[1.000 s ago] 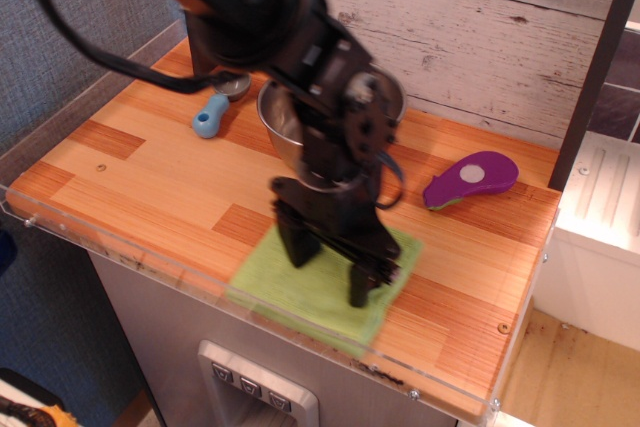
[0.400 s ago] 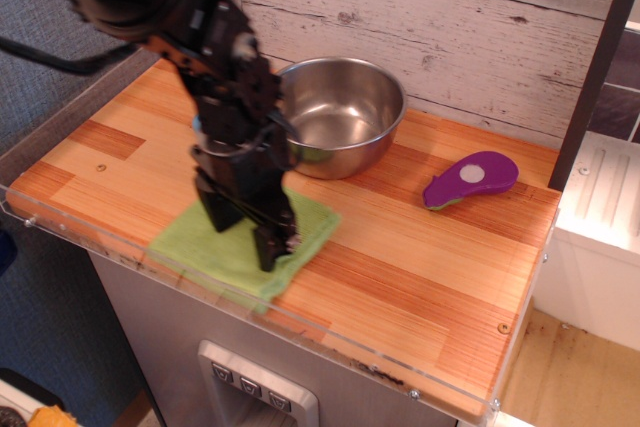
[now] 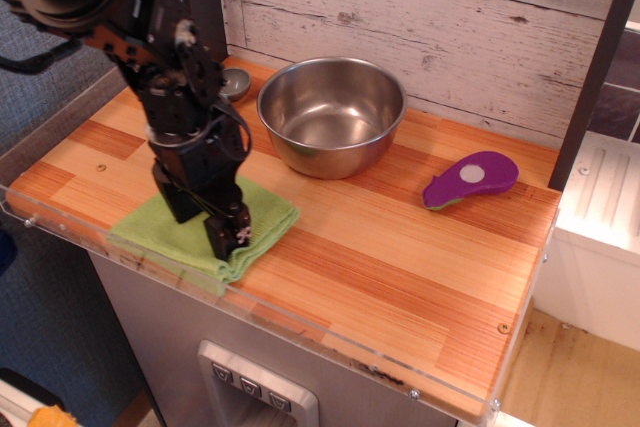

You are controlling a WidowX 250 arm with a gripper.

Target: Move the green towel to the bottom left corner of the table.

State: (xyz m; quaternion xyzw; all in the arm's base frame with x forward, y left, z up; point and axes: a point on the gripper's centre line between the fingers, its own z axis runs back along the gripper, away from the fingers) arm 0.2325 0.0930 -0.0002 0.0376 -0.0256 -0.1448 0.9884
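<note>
Towel [image 3: 175,237]: lime green, nubby, folded flat, slightly rumpled at right edge. Lies on surface [image 3: 400,247] near front edge, toward left end. My fingers [image 3: 225,237] press on it. Surface: orange-brown wood strips, clear rim.

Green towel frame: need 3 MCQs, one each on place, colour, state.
1. Where does the green towel lie on the table?
A. front left edge
B. back right corner
C. inside the bowl

2. What colour is the handheld tool to the right of the steel bowl?
A. red
B. purple
C. yellow

3. How does the gripper stand?
A. raised high above the table
B. inside the bowl
C. fingers down on the towel

Key: 1 A, towel sits by the near-left rim. 2 B, body is purple. 3 C, both fingers meet the cloth.
</note>
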